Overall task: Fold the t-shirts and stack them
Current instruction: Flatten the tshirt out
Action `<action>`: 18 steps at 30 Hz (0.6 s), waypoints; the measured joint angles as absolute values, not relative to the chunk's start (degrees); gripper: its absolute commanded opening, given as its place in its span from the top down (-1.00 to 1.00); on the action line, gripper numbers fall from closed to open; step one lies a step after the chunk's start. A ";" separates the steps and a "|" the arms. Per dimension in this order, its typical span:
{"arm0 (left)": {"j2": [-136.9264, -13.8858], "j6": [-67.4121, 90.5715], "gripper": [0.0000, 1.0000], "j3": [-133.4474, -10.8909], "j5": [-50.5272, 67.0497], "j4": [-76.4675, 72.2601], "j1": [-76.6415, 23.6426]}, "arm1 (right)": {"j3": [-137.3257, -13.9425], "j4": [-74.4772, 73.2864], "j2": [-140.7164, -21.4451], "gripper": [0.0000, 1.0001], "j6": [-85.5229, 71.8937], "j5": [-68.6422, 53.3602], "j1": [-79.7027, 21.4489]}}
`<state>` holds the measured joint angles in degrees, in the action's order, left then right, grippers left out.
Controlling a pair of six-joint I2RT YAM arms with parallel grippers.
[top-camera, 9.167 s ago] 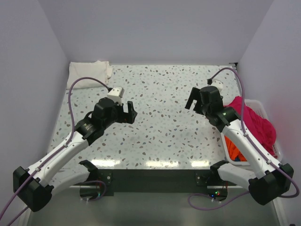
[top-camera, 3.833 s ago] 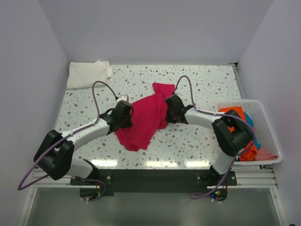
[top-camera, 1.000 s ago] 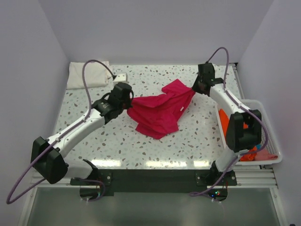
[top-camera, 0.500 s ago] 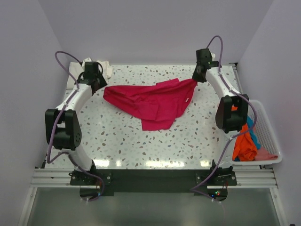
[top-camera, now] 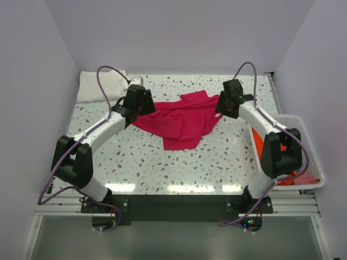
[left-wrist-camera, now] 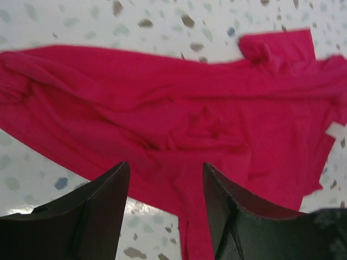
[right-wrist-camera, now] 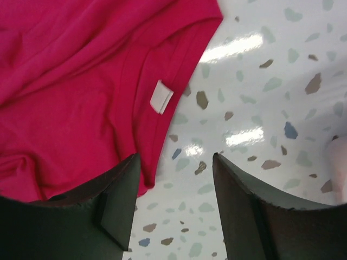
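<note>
Table (top-camera: 206, 162): speckled top, both arms reaching in over it.
Magenta-red t-shirt (top-camera: 181, 122): down flat-ish and rumpled, just past centre towards 12 o'clock, one flap trailing to 6.
Basket (top-camera: 320, 172): white mesh, out at 4 o'clock, an orange t-shirt (top-camera: 258, 145) showing inside.
Cream-white t-shirt (top-camera: 100, 85): bundled in the 10 o'clock corner.
Left gripper (left-wrist-camera: 165, 173): at the shirt's 9 o'clock edge, jaws apart, nothing between them, cloth below.
Right gripper (right-wrist-camera: 176, 162): at the 3 o'clock edge, jaws half open, empty, over hem and bare table.
Tag (right-wrist-camera: 161, 97): small, white, by the hem.
</note>
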<state>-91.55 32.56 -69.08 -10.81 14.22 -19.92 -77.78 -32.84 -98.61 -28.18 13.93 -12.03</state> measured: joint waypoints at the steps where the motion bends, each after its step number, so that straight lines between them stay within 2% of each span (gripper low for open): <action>1: -90.63 33.26 -0.18 -66.57 -10.63 13.17 -22.55 | -75.55 -31.66 -97.14 -0.17 -28.69 13.74 -13.13; 5: -90.24 34.92 -0.15 -60.53 -10.11 12.25 -28.84 | -68.79 -28.51 -93.25 -0.15 -31.07 13.21 -18.35; 12: -92.86 34.89 -0.15 -60.27 -11.81 11.35 -37.45 | -59.72 -23.31 -90.04 -0.13 -34.87 11.20 -20.67; 18: -95.37 34.46 -0.29 -61.45 -12.88 11.42 -39.94 | -55.29 -20.91 -89.71 -0.12 -36.49 11.22 -20.56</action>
<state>-95.37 34.46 -61.45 -12.88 11.42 -39.94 -55.29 -20.91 -89.71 -36.49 11.22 -20.56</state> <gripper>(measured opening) 0.621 0.567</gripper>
